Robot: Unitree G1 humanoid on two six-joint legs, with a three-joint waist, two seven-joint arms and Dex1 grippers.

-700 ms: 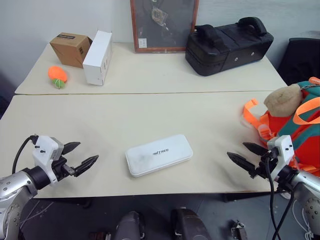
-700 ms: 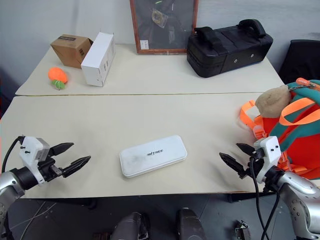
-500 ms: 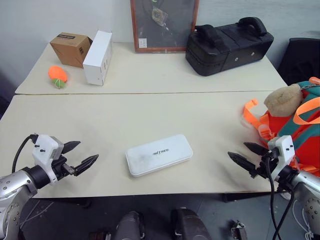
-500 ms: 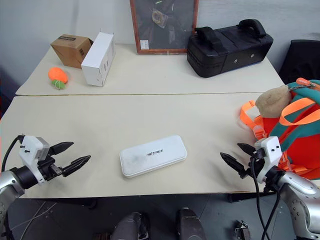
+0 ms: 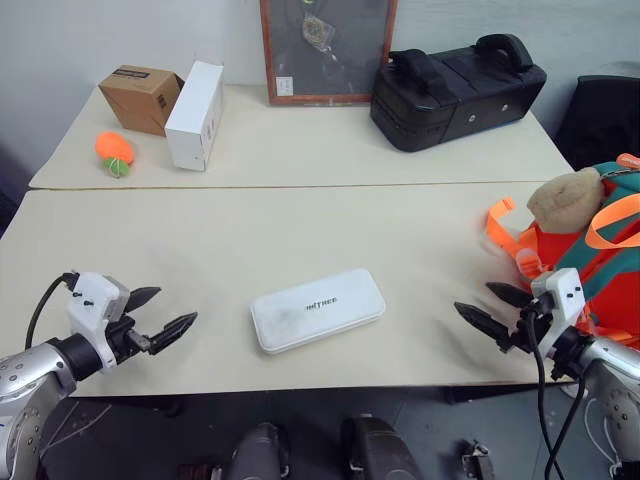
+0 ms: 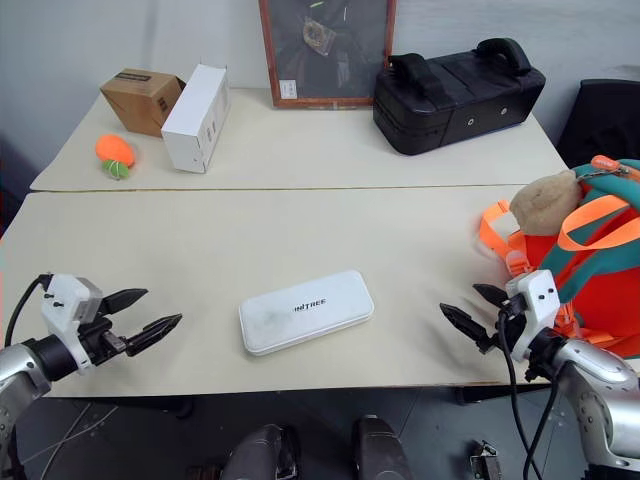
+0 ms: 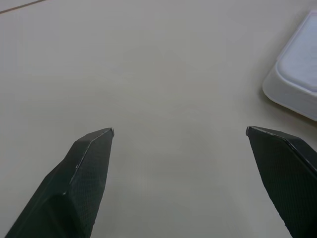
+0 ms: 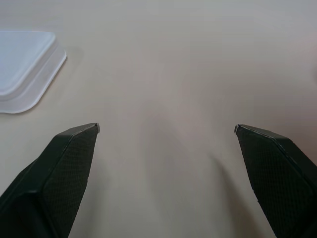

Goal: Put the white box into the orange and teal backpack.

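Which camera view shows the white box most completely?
Either head view: the white box lies whole on the table, with its grey lettering visible. The left wrist view shows one rounded corner of it, and the right wrist view shows two other corners.

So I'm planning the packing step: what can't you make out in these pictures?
- Orange and teal backpack with plush bear: cut by the head views' right edge; opening hidden.
- Flat white rounded box: one corner in the left wrist view, two in the right, the rest off frame.
- Upright white carton: label print too small.
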